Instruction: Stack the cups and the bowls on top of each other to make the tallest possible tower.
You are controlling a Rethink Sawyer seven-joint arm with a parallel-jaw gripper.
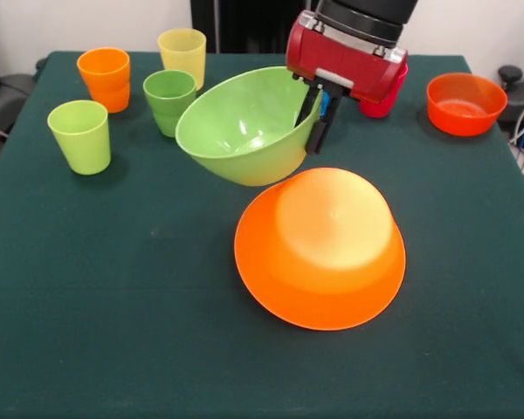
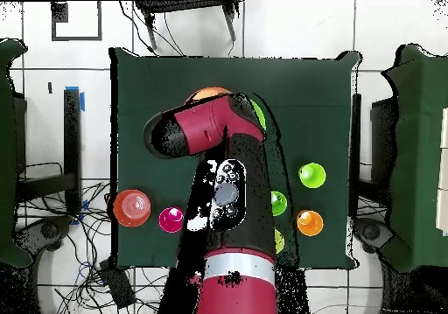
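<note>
**Green bowl held tilted over upturned orange bowl**

The gripper (image 1: 319, 109) is clenched on the rim of the green bowl (image 1: 244, 127), which hangs tilted and empty above the table (image 1: 113, 288), just behind the orange bowl (image 1: 321, 246). That one lies upside down mid-table. Behind the green bowl stand four upright cups: lime (image 1: 79, 135), green (image 1: 168, 100), orange (image 1: 105, 78) and yellow (image 1: 182, 54). A pink cup (image 1: 386, 96) is half hidden behind the gripper; an empty red bowl (image 1: 465, 103) sits beside it. No writing is readable.

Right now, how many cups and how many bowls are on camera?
Cups: 5, orange, pale yellow, green, lime green, red-pink
Bowls: 4, light green, big orange, small red-orange, blue
Total: 9
</note>
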